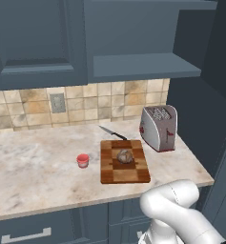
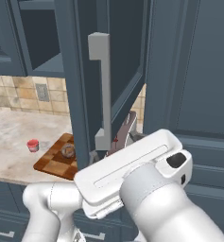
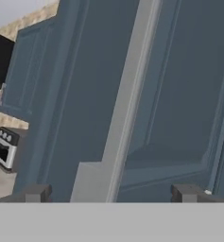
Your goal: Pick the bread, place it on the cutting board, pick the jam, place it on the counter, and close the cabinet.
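Cabinet (image 3: 179, 94) handle (image 3: 127, 94) btwn open jaws

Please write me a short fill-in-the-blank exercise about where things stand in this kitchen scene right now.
1. The bread lies on the ______.
2. The jam stands on the counter, to the ______ of the cutting board in the left base view.
3. The cabinet door is ______.
4. The fingers are spread ______, with the silver handle between them.

Missing words: cutting board; left; open; apart
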{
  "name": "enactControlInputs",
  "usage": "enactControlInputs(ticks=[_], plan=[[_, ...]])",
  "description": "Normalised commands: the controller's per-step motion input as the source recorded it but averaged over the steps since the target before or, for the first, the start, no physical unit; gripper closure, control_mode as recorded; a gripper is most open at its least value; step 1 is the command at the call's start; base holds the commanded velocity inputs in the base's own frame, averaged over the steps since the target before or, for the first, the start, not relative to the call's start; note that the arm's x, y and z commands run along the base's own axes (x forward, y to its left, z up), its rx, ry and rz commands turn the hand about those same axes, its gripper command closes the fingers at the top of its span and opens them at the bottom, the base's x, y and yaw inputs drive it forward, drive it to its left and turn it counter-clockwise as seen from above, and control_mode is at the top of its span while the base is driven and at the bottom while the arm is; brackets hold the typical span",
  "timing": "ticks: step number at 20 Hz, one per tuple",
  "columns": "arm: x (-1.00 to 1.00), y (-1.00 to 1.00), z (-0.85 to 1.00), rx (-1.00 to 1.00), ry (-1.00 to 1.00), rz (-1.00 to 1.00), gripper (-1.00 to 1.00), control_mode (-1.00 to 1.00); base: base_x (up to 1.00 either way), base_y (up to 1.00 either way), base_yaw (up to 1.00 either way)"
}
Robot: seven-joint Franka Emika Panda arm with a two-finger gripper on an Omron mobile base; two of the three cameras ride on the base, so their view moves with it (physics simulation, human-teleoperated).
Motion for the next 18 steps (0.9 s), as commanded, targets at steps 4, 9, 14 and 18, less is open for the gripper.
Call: enactControlInputs(ticks=[4, 9, 14, 18], plan=[[0.0, 0.0, 0.0, 0.0, 0.0, 0.08, -1.0, -1.0, 0.0, 0.0, 0.0], [0.0, 0.01, 0.0, 0.0, 0.0, 0.08, -1.0, -1.0, 0.0, 0.0, 0.0], [0.0, 0.09, 0.0, 0.0, 0.0, 0.09, -1.0, -1.0, 0.0, 0.0, 0.0], [0.01, 0.19, 0.0, 0.0, 0.0, 0.08, -1.0, -1.0, 0.0, 0.0, 0.0]])
